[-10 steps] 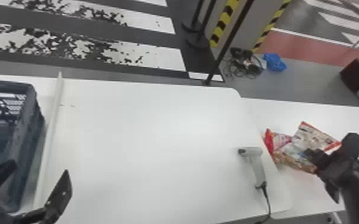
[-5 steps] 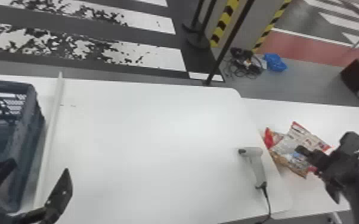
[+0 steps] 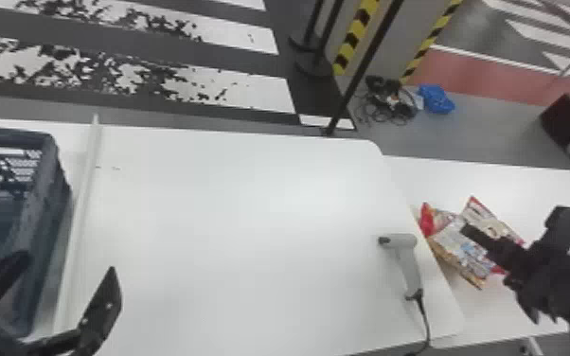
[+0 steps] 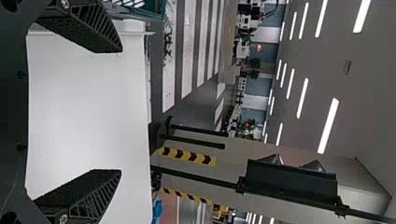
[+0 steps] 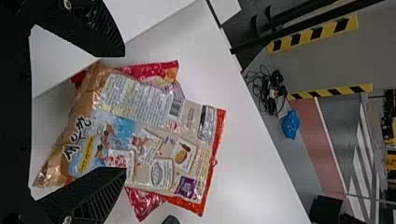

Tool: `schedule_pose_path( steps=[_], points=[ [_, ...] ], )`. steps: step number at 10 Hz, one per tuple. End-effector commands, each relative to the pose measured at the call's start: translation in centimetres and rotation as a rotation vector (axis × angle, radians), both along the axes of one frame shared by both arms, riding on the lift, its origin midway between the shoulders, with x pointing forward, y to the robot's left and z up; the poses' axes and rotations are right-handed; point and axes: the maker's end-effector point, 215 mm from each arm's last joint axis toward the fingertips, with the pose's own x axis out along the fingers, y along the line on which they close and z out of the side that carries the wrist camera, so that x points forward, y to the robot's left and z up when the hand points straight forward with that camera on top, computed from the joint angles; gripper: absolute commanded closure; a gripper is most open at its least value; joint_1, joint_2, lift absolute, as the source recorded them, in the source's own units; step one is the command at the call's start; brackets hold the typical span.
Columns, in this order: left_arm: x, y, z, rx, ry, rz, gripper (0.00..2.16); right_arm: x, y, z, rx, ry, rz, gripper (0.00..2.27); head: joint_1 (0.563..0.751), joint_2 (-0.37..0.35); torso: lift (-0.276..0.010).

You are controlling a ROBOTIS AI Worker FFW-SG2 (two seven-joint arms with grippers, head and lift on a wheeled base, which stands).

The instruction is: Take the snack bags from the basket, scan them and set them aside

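Two right fingers point(image 3: 488, 240), wide apart, over the snack bags point(image 3: 457, 244)

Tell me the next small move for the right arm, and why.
I'd probably ease the right pincer up and clear of the snack bags: its fingers stand apart over them, and the bags lie overlapping on the side table, past the scanner, so they look set aside.

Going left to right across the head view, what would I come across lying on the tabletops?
Basket, white strip, scanner, snack bags.
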Motion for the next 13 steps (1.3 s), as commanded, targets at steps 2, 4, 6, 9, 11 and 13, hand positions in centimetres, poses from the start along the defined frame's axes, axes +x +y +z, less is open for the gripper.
schedule_pose_path(
  steps=[2, 4, 6, 9, 11, 13],
  points=[
    [0.1, -0.3, 0.0, 0.017, 0.009, 0.0, 0.07, 0.8, 8.8, 2.9, -0.06, -0.106, 0.185, 0.06, 0.695, -0.35, -0.075],
    [0.2, -0.3, -0.1, 0.021, 0.019, 0.001, 0.07, 1.5, 15.2, 5.5, -0.156, -0.27, 0.273, 0.05, 0.695, -0.35, -0.075],
    [0.4, -0.2, 0.2, 0.023, 0.017, 0.002, 0.07, 1.4, 23.0, 6.3, -0.11, -0.351, 0.386, 0.06, 0.695, -0.35, -0.075],
    [0.0, 0.0, -1.2, 0.051, 0.102, 0.011, 0.07, -0.1, 34.9, 9.6, -0.169, -0.465, 0.557, 0.08, 0.695, -0.35, -0.075],
    [-0.2, 0.9, -1.6, 0.054, 0.112, 0.044, 0.07, -2.7, 40.4, 10.4, -0.156, -0.53, 0.613, 0.09, 0.695, -0.338, -0.075],
    [-1.1, 1.6, -0.9, 0.038, 0.098, 0.062, 0.07, -5.2, 41.4, 10.5, -0.144, -0.532, 0.619, 0.12, 0.695, -0.262, -0.075]
  ],
)
